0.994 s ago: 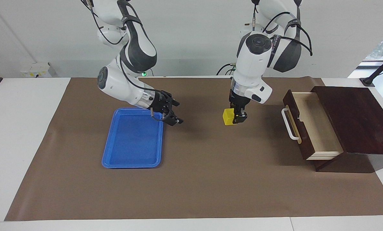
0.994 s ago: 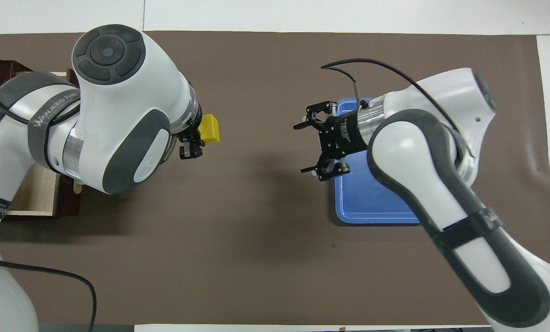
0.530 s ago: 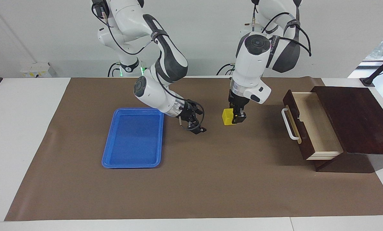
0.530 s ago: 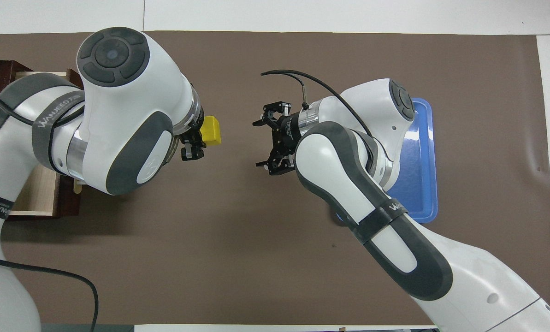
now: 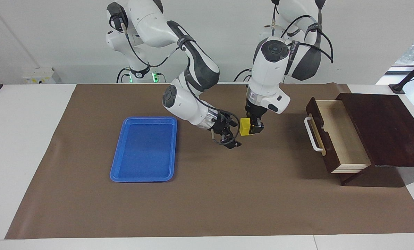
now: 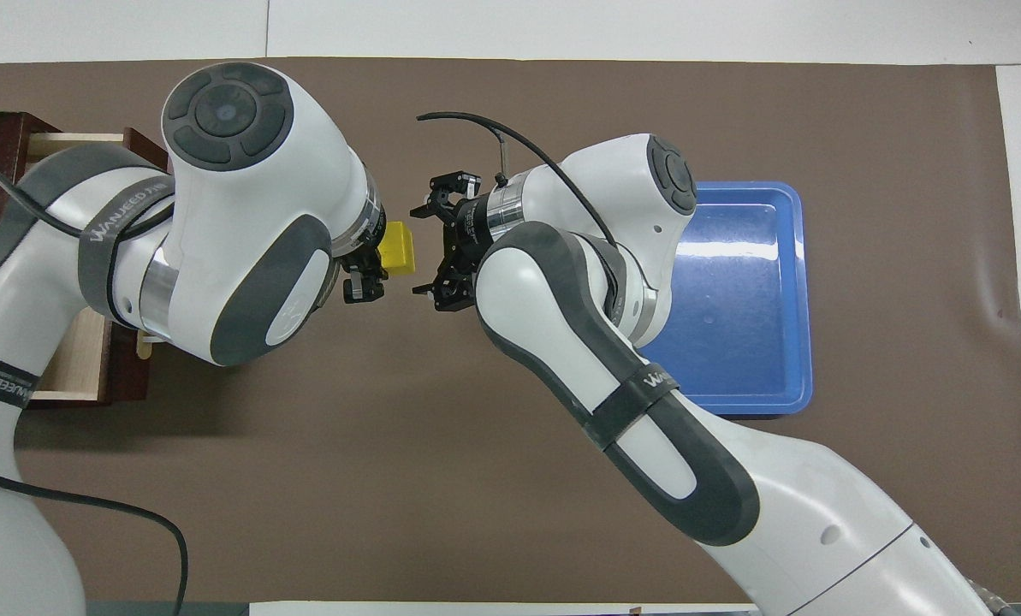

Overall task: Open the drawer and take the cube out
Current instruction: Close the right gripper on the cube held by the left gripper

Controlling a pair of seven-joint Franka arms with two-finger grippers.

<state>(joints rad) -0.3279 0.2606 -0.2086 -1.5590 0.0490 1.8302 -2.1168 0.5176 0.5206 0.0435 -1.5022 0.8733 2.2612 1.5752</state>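
Glossy plastic tray (image 6: 780, 257) (blue); dark polished wooden drawer (image 5: 323, 139).

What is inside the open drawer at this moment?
The drawer shows only its pale wood floor; nothing lies there. Its inner end is hidden under the box top. The cube is out, held by the left gripper over the mat.

The table (image 5: 26, 139) carries brown mat (image 5: 210, 194), blue tray (image 5: 118, 163), wooden box (image 5: 383, 128).

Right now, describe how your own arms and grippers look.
Both arms are glossy white with dark grey joint covers and silver wrist rings. Grey bands carry white lettering. The left gripper and right gripper are black, two-fingered. Thin black cables loop along each arm.
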